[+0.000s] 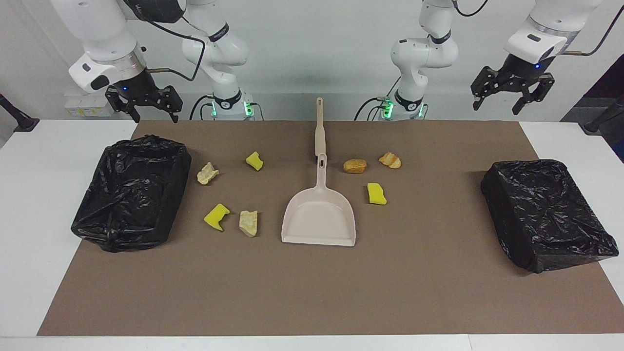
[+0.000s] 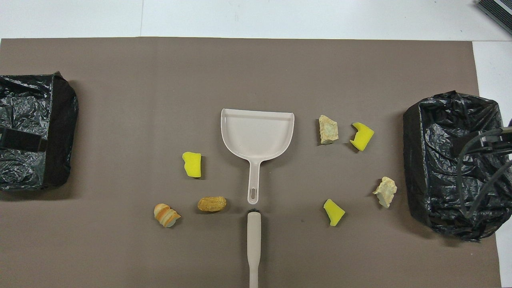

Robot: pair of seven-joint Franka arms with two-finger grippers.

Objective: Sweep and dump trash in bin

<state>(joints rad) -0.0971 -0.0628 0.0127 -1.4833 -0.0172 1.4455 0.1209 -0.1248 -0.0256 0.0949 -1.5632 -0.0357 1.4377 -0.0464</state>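
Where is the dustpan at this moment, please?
The dustpan lies flat at the middle of the brown mat, its handle pointing toward the robots and nearly meeting the brush.

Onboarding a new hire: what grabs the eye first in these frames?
The beige plastic dustpan lies mid-mat with a beige brush handle just nearer the robots. Seven small scraps, like the bright yellow sponge bit, lie scattered beside it. Black-bagged bins sit at each end; the left gripper and right gripper wait, open, above.

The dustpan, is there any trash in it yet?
Empty. The dustpan shows only its bare tray; all seven scraps lie on the brown mat around it.
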